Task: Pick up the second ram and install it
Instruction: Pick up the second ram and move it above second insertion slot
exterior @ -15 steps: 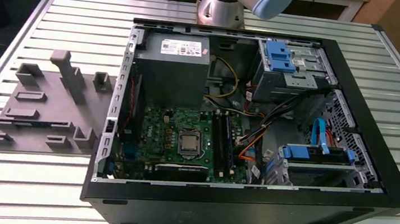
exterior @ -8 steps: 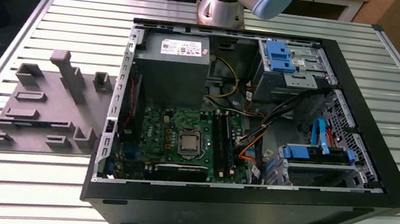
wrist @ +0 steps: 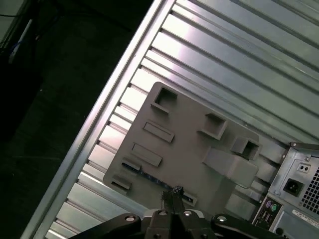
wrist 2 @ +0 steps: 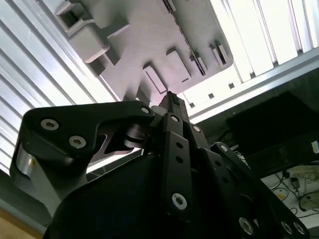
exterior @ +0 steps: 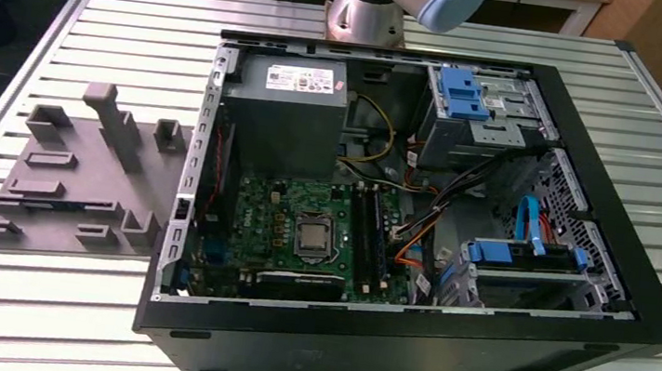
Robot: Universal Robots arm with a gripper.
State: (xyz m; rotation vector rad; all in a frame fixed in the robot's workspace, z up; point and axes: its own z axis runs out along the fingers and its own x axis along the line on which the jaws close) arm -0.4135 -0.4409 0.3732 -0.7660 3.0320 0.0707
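Observation:
The second ram (exterior: 60, 203) is a thin dark blue-green strip standing on edge in a slot of the grey holder tray (exterior: 96, 168), on the exterior view's left of the open computer case (exterior: 413, 345). In the first wrist view the ram (wrist: 149, 175) runs along the tray's (wrist: 189, 144) near edge. My gripper (wrist: 172, 192) hangs high above that edge, fingers together with nothing between them. The second wrist view shows the gripper (wrist 2: 172, 98) closed to a point over the tray (wrist 2: 144, 45). The black slot rails (exterior: 366, 232) lie on the green motherboard (exterior: 289, 227).
The grey power-supply box (exterior: 284, 105) fills the case's far corner. Blue drive brackets (exterior: 460, 93) and loose cables (exterior: 429, 206) sit on the exterior view's right inside the case. The arm's base (exterior: 370, 7) stands behind the case. The slatted metal table (exterior: 28, 319) ends beyond the tray.

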